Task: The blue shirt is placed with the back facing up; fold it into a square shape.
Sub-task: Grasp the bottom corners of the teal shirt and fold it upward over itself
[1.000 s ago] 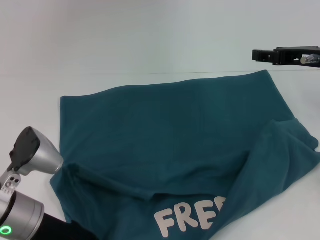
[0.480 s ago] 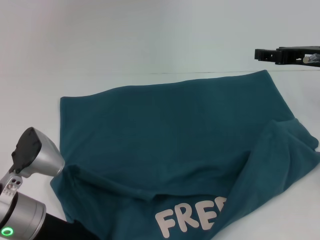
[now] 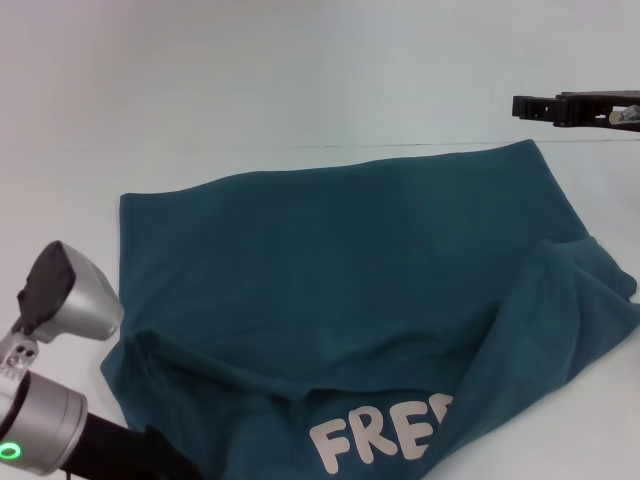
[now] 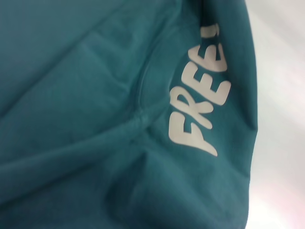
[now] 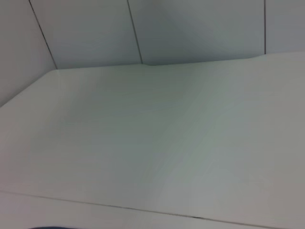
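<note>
The blue shirt point(image 3: 340, 290) lies spread on the white table point(image 3: 200, 110), wrinkled. Its right side is folded over toward the middle. White letters "FRE" point(image 3: 375, 440) show at its near edge. The left wrist view looks closely at the shirt point(image 4: 86, 119) and its white letters point(image 4: 202, 95), with no fingers in that picture. My left arm point(image 3: 60, 300) sits at the near left. Its black end point(image 3: 135, 455) reaches the shirt's near left corner. My right gripper point(image 3: 530, 105) hangs in the air above the far right, beyond the shirt's far right corner, holding nothing that I can see.
White table surface lies bare to the left of and beyond the shirt. A thin seam point(image 3: 330, 147) runs across the table just past the shirt's far edge. The right wrist view shows only the bare white tabletop point(image 5: 157, 143) and wall panels point(image 5: 133, 33).
My left arm's silver joint has risen a little and to the left. The right gripper has edged slightly to the right. The shirt has not shifted.
</note>
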You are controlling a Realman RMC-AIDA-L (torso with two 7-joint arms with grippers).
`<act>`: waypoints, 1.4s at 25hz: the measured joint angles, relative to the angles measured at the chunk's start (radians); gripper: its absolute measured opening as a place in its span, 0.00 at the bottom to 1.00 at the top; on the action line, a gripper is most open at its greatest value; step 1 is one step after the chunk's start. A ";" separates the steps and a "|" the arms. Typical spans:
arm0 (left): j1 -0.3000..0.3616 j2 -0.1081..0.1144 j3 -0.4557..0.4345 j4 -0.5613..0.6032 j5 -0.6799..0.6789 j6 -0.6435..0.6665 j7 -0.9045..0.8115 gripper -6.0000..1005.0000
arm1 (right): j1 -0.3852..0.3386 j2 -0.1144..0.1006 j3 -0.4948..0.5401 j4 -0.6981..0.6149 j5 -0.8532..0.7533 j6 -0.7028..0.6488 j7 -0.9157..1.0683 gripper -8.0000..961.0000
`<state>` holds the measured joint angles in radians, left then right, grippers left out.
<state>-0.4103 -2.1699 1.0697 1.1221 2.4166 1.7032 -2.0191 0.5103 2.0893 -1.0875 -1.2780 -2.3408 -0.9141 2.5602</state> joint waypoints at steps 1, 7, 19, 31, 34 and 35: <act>-0.002 0.001 -0.007 0.003 -0.003 0.004 0.002 0.10 | 0.000 0.000 0.000 0.000 0.000 0.000 0.000 0.76; -0.009 0.005 -0.046 0.020 -0.007 0.023 0.007 0.01 | 0.003 0.000 0.000 0.000 0.000 0.000 0.001 0.76; -0.022 0.007 -0.110 0.065 -0.007 0.026 0.009 0.01 | 0.004 0.001 0.001 -0.007 0.000 0.000 0.003 0.76; -0.074 0.010 -0.238 0.077 -0.007 0.015 0.049 0.01 | -0.008 0.005 -0.014 -0.027 -0.008 -0.009 0.007 0.73; -0.086 0.012 -0.247 0.074 -0.007 0.008 0.049 0.01 | -0.028 0.008 -0.069 -0.036 -0.009 -0.036 0.047 0.71; -0.088 0.012 -0.250 0.073 -0.007 0.003 0.049 0.01 | -0.037 0.008 -0.099 -0.046 -0.019 -0.042 0.077 0.70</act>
<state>-0.4985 -2.1577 0.8199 1.1953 2.4092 1.7066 -1.9697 0.4730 2.0972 -1.1865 -1.3237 -2.3600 -0.9562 2.6372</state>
